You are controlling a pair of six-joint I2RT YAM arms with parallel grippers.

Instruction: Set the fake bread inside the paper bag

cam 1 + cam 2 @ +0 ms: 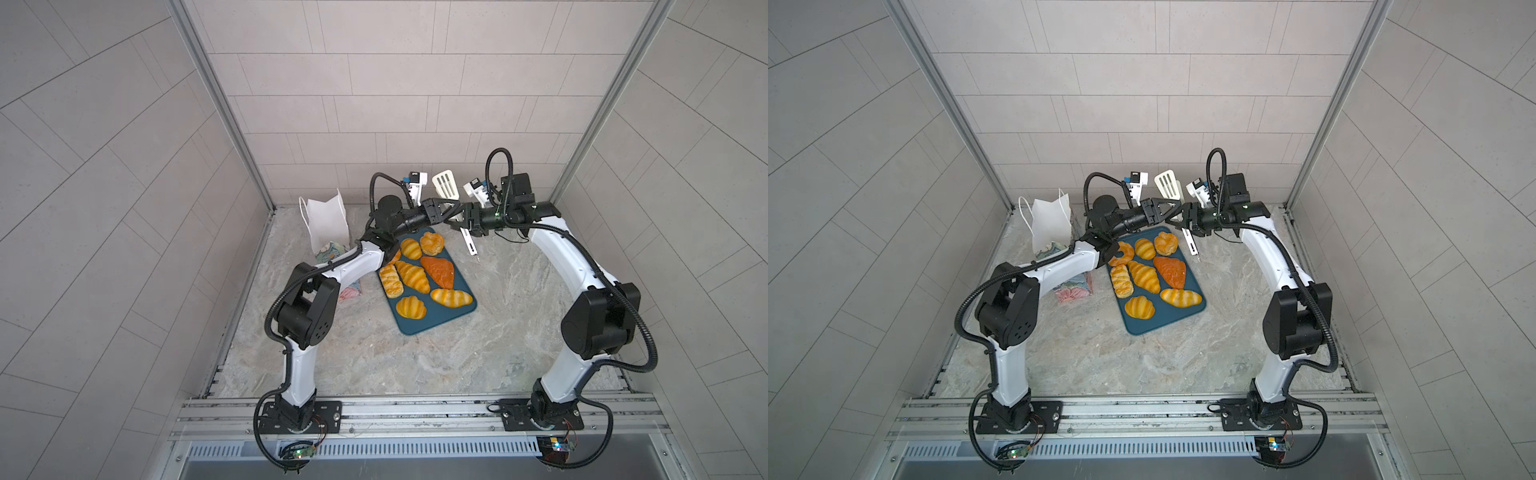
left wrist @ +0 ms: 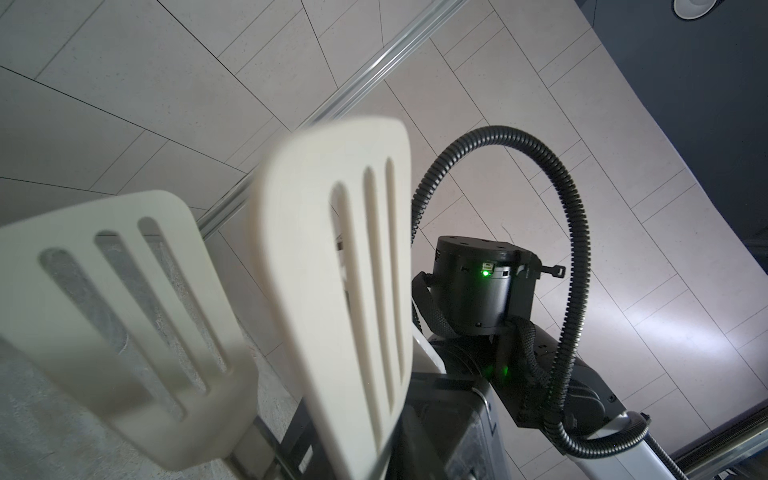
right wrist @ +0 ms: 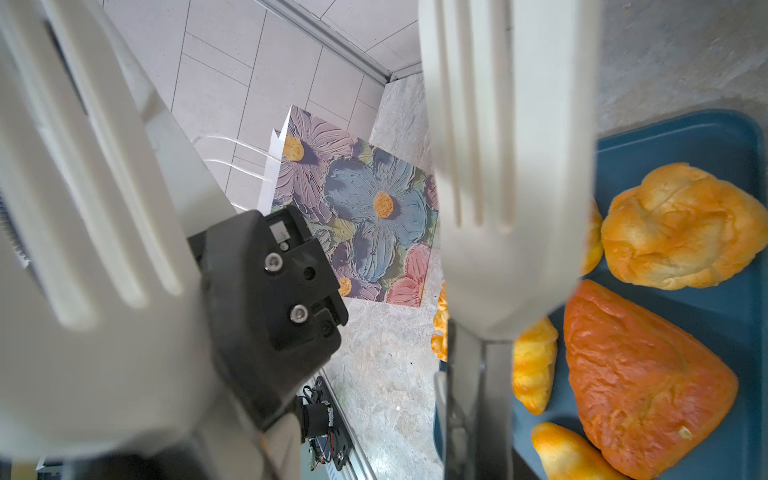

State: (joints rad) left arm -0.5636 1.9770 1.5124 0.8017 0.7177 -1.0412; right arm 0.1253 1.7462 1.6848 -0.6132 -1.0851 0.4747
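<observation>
Golden fake bread lies on a teal tray, the floral paper bag standing just left. Above the tray's far end, the right gripper clasps white slotted tongs; the left gripper meets them, grip unclear.

Grey marbled table; 2 things rest directly on it; a flat dark teal tray near the middle, holding 8 pieces of fake bread; a floral paper bag standing just left of the tray, towards the back-left corner.
</observation>
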